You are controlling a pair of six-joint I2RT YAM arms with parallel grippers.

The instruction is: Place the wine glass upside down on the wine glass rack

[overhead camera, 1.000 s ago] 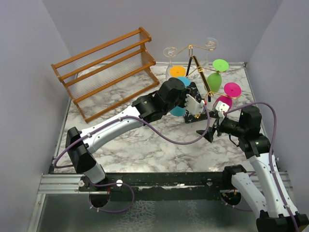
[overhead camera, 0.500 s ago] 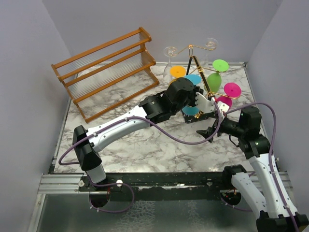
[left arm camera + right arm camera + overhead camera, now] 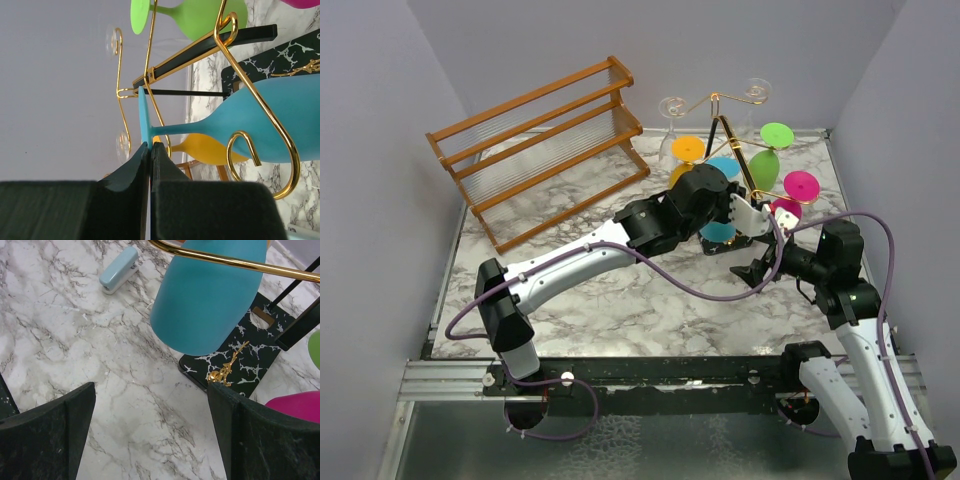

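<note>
Steadily: L jaws shut on wine glass (image 3: 260,120) foot; seat stem fully in wine glass rack (image 3: 250,360) hook, twd 1 o'clock, b4 release. R jaws wide, empty.

Your left arm reaches far forward and to the right, left gripper (image 3: 150,146) pinched tight. Your right arm stands elbow-up, right gripper (image 3: 151,405) gaping wide and pointing left.

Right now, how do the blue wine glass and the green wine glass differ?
The blue wine glass has its foot rim pinched by the shut left hand; the green wine glass is touched by no hand. Blue sits nearer the robot, green farther back. Both are bowl-down, but only green hangs on the wine glass rack.
</note>
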